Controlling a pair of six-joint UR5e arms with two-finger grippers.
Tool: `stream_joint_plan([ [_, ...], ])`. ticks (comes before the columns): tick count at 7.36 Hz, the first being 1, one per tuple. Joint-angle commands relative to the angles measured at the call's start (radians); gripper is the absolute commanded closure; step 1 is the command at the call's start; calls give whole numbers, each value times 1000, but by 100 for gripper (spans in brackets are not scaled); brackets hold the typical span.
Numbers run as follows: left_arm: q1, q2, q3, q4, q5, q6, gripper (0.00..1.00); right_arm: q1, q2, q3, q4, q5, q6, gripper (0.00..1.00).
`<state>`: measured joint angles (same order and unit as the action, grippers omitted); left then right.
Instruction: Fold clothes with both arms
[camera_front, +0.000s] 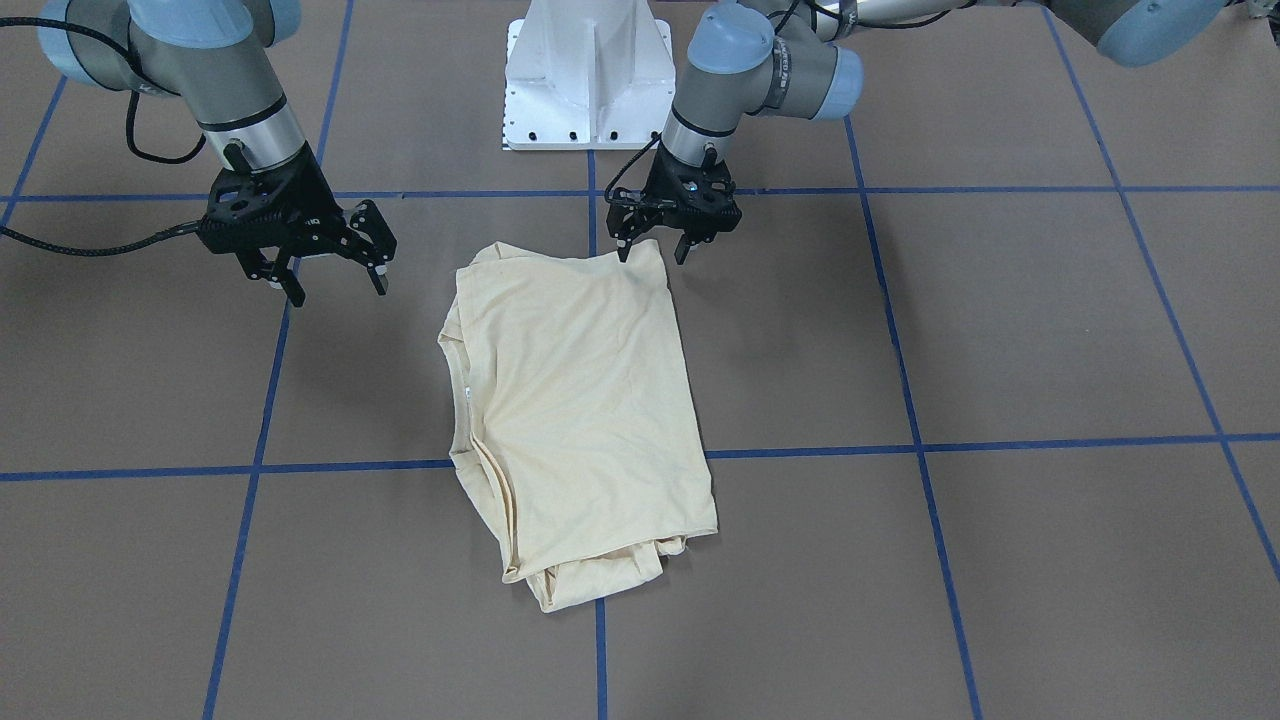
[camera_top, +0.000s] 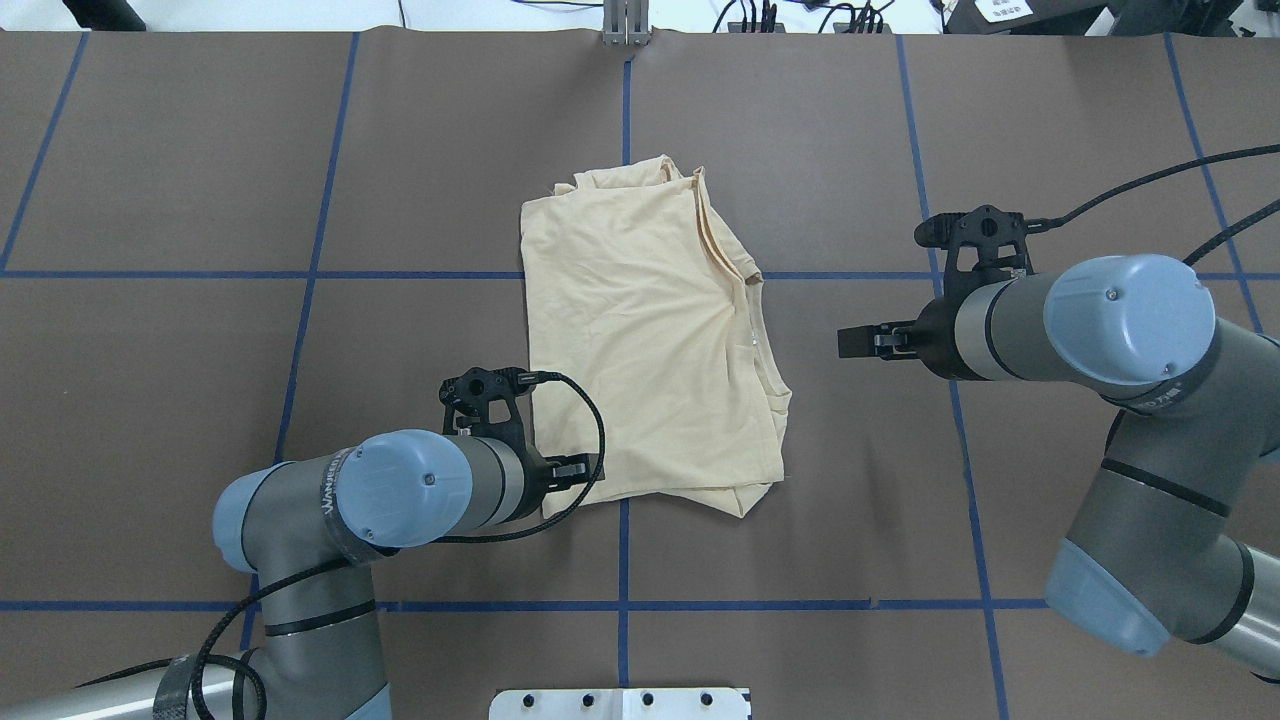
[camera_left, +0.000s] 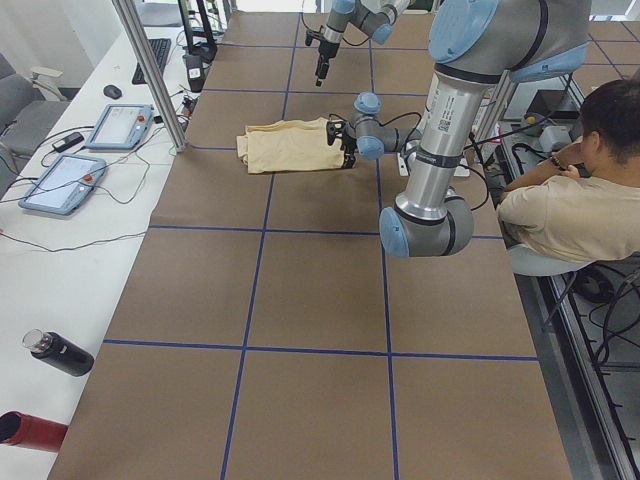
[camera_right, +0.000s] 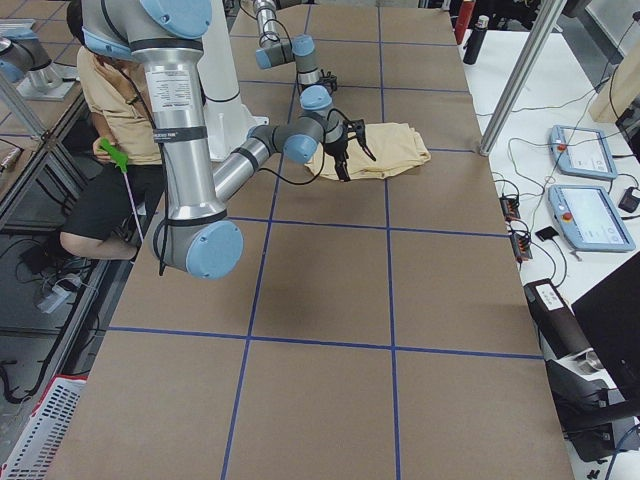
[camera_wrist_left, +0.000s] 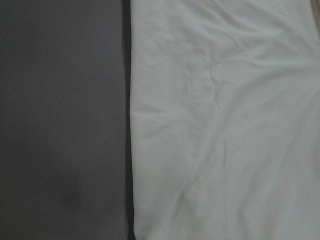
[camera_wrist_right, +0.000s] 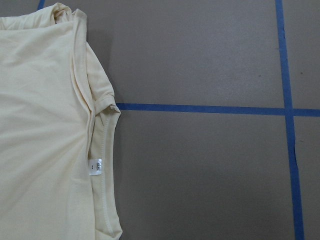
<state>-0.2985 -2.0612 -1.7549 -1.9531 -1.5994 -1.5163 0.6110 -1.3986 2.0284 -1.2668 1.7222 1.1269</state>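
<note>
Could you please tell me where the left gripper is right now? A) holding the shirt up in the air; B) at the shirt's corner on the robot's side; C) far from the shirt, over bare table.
B: the left gripper stands open at the robot-side corner of the flat-lying T-shirt; the right gripper hangs apart.

Pale cream-yellow thin-knit T-shirt (camera_front: 585, 400), plain, with small white neck label (camera_wrist_right: 95, 167); brown table covering (camera_front: 1050, 320) gridded with blue tape lines (camera_front: 917, 447); grey tubular left arm (camera_top: 290, 495) and right arm (camera_top: 1150, 470), light blue joint caps.
</note>
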Motion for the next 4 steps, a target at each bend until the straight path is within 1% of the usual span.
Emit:
stream_joint_plan([
  [1, 6, -2, 2, 2, -1, -1, 37, -2, 0, 0, 1, -3, 1, 0],
  [4, 21, 1, 3, 2, -1, -1, 37, -4, -2, -2, 1, -7, 1, 0],
])
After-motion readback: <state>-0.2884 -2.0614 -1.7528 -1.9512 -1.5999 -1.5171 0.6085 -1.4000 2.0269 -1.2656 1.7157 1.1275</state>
